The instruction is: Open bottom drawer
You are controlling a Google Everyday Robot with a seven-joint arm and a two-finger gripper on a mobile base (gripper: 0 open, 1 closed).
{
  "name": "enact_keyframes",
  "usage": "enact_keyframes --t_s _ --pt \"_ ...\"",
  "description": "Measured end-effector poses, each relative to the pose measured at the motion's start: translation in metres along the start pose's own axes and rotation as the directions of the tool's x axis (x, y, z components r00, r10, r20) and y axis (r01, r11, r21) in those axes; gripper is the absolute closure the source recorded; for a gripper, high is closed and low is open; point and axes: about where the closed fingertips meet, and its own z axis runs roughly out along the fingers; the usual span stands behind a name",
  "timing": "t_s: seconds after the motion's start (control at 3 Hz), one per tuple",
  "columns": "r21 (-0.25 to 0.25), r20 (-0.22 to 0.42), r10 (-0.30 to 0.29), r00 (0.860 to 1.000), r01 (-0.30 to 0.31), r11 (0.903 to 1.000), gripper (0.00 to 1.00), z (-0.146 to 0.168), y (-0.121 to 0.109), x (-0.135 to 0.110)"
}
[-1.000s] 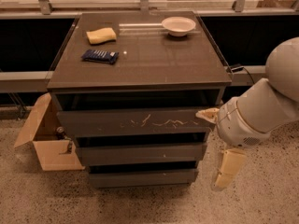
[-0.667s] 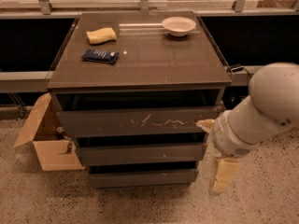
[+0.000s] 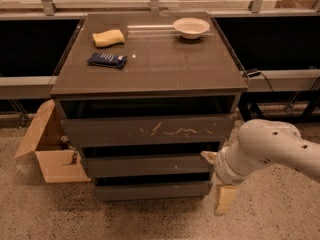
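The cabinet has three dark drawer fronts. The bottom drawer [image 3: 152, 189] is the slimmest, plain and handleless, and it sits shut near the floor. Above it are the mid-sized plain front [image 3: 149, 165] and the wide front with white scratch marks [image 3: 142, 130]. My gripper [image 3: 217, 178], on the white arm [image 3: 272, 151], hangs by the cabinet's lower right corner, just right of the bottom and middle drawer fronts. Its cream fingers [image 3: 225, 199] are spread and hold nothing.
On the cabinet top [image 3: 165, 64] lie a yellow sponge [image 3: 108, 38], a blue snack packet [image 3: 107, 60] and a white bowl [image 3: 191, 27]. An open cardboard box [image 3: 50, 154] stands on the floor at the left. A dark shelf and cable run behind on the right.
The arm has dropped lower and swung in toward the cabinet's lower right corner. The drawers have not moved.
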Motion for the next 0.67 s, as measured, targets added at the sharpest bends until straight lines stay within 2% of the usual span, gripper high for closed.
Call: enact_keyframes --t_s 0.33,0.67 --pt "-0.033 0.109 -0.019 0.994 0.022 0.9992 0.00 0.053 -0.011 0.004" --pt "-0.077 0.158 -0.018 0.987 0.030 0.9966 0.00 0.087 -0.004 0.007"
